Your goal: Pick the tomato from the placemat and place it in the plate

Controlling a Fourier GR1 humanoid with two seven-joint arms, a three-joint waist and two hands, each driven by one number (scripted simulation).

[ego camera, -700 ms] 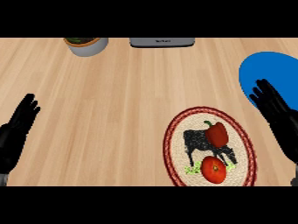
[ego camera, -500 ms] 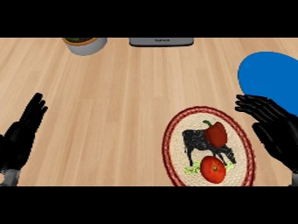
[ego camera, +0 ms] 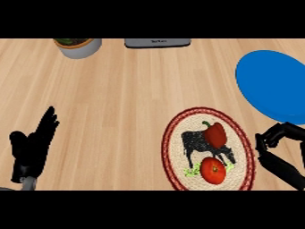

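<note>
Pale wood planks run along the table (ego camera: 128,98) from the near edge to the far edge, and most of that surface lies bare, giving a wide open stretch through the middle and the left. Near the right, close to the near edge, sits the round woven placemat (ego camera: 209,154) with its red rim and a dark animal figure at its centre. The tomato (ego camera: 213,170) rests on the near part of the placemat, just inside the rim, and a red pepper (ego camera: 215,134) lies on the mat just beyond it, the two apart by a small gap. Farther right and farther away is the blue plate (ego camera: 278,87), its right side running close to the view's right edge and its near rim close to the placemat's far right rim. My right hand (ego camera: 281,154) comes in at the near right corner, just beside the placemat's right rim and below the plate, with its fingers curled inward and the thumb bent toward them, holding nothing. My left hand (ego camera: 33,145) rests at the near left, fingers straight and pointing away, well apart from everything. Along the far edge stand a grey pot with a plant (ego camera: 77,46) at the left and a flat grey device (ego camera: 158,43) nearer the middle, both partly cut off.
</note>
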